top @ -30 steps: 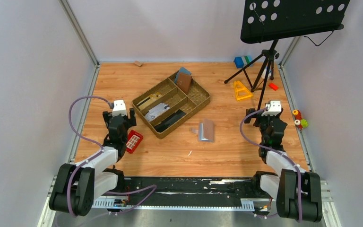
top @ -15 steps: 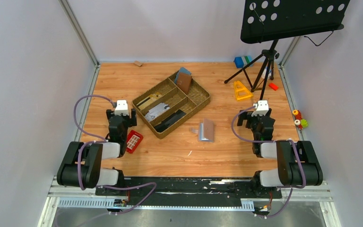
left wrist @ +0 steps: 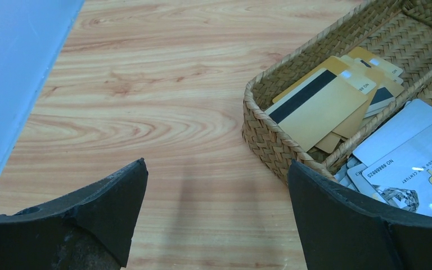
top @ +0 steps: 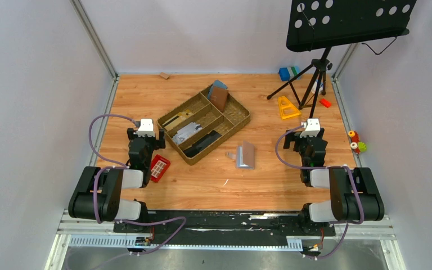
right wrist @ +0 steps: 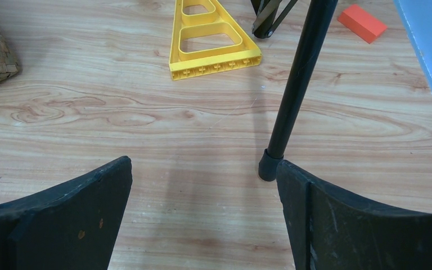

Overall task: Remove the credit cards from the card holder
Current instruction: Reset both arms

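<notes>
left gripper [left wrist: 216, 166] and right gripper [right wrist: 203, 163] both spread wide, empty, card holder [top: 246, 154] lying between them

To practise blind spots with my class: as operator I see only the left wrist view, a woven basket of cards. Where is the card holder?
Observer: The card holder lies on the table, right of the woven basket, roughly midway between the arms.
Operator: Is either hand on it?
Observer: No. The left hand and right hand are both open, empty and well apart from it.
Operator: Anything near the right hand?
Observer: A black stand leg plants its foot just in front of that hand.
</notes>
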You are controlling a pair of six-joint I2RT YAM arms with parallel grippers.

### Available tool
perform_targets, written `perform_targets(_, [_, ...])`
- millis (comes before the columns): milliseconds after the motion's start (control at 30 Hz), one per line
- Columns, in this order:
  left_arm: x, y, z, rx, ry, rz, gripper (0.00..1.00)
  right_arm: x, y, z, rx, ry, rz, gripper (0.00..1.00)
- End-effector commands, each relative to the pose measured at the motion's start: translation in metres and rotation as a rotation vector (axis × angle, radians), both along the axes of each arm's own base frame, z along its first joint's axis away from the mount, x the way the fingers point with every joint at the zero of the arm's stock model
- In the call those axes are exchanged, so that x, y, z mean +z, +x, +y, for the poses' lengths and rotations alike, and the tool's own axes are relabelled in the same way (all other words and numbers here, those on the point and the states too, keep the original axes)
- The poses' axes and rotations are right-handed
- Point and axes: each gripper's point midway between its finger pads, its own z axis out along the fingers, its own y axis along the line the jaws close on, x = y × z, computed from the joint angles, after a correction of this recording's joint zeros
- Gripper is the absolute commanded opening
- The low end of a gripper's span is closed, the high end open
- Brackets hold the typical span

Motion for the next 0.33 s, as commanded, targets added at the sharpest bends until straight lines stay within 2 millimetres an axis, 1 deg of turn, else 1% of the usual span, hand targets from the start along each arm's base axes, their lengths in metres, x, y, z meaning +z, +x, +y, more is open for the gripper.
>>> perform_targets(0, [0.0153,0.0039,0.0008,-0.005,0.013,-0.064,1.0,0.022,0.0107,-0.0005,-0.002,-0.011,-0.071,1.0])
perform_targets(300, [0.0149,0.0042,0.0006,-0.007,0.015,-0.061,1.0,0.0223,0.0108,-0.0003,-0.002,-0.011,-0.072,1.0])
